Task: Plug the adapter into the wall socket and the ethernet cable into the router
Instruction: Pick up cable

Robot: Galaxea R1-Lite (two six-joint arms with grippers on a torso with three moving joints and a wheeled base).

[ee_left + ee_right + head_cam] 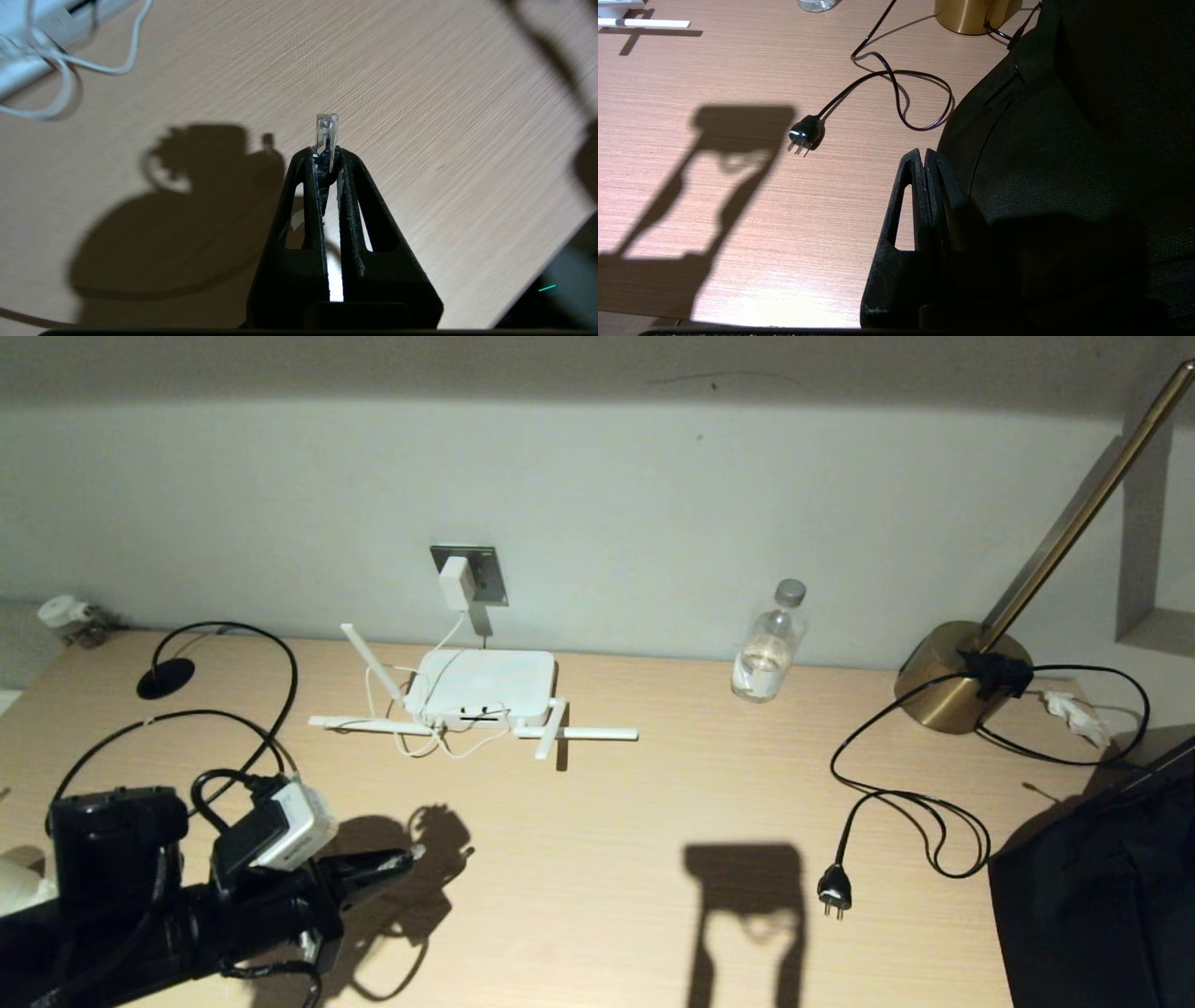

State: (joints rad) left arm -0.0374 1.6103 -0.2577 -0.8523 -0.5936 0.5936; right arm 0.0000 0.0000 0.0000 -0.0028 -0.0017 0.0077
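The flat white rounded-rectangular plastic router [481,686] lies on the pale wood-grain desk [607,859] against the wall, its thin white stick antennas splayed out along the front edge. Directly above the router, the small white rectangular adapter [456,582] sits plugged into the square grey metallic wall socket [470,575], and its thin white cord drops down to the router and loops in front of it.

Well in front of the router and to its left, the black left gripper [397,862] hovers above the desk with its jaws pinched narrow on the clear clip connector [326,137] of the long thin black ethernet cable [233,709]; the connector tip sticks out past the fingertips, pointing to the right, past the front of the router. The cable arcs back from the arm to a black oval disc [165,679] on the desk, left of the router.

Far right of the router, the right gripper [923,161] hangs with jaws pressed together and empty, beside a black fabric bag [1064,140]. Between it and the router lie a black two-pin plug [834,889] on its looping cord, a clear plastic bottle [769,644] and a brass lamp base [957,677].
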